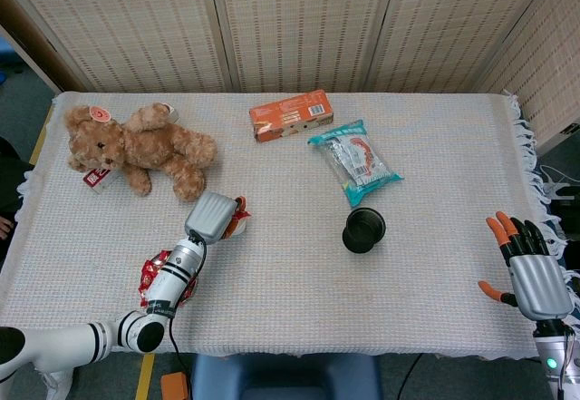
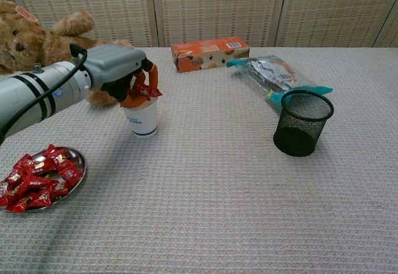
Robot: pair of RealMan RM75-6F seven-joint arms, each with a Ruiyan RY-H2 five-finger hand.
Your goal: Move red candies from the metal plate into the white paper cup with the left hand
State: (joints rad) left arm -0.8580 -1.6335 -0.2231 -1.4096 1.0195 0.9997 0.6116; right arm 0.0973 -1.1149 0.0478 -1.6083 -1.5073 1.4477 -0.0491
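While the left hand [image 2: 121,75] hangs right over the white paper cup [image 2: 143,117], it's got a red wrapped candy [image 2: 145,90] pinched in its orange fingertips just above the rim. Cup stands upright; its dark print is too small to read. More red candies sit heaped on the round metal plate [image 2: 79,160] near the counter's [image 2: 217,193] front-left edge. Right hand [image 1: 533,273] idles, fingers spread, holding nothing.
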